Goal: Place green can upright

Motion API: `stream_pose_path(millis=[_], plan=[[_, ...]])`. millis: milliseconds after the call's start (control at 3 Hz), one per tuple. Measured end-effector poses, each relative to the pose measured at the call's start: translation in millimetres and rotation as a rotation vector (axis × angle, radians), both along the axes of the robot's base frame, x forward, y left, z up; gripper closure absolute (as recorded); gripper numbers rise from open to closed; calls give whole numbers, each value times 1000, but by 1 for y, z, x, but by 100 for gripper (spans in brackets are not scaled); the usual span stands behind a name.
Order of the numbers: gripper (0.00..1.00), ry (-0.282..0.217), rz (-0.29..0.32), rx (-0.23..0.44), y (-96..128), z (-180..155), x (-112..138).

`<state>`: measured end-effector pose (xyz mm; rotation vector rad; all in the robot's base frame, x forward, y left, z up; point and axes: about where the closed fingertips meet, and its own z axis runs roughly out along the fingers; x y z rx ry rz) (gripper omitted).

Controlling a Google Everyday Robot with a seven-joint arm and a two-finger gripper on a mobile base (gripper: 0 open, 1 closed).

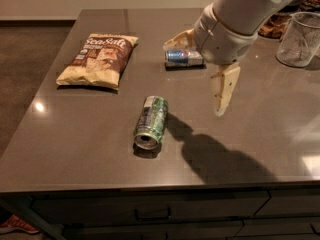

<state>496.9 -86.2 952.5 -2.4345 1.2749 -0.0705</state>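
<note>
Ideally the gripper (197, 75), fingers wide apart and empty, should straddle the green can (151, 121) crosswise, toppled near the front edge of the desk (260, 139).

- The gripper (194, 78) hangs in the upper centre-right of the frame with its fingers spread. Its arm (240, 9) runs out past the top edge.
- The blue-and-silver can (181, 57) is only partly in view. Its right end is behind the gripper's wrist, and one finger covers its upper left.
- The clear cup (299, 39) at the upper right is clipped by the right edge.
- A brown thing (274, 26) beside the arm is mostly hidden, and I cannot tell what it is.
- The table (280, 134) is cut off on the right.
- The label print on the green can (151, 121) is too small to read.
- The small print on the chip bag (97, 59) is illegible.
- A red object (12, 223) in the lower left corner is cut off and unidentifiable.
</note>
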Motion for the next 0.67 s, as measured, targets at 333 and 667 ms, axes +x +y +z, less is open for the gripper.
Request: stream_pose_path(millis=[333,667], plan=[[0,-4,161,-91,14,-13,-3],[0,-5,176,-96,17,-14,-5]])
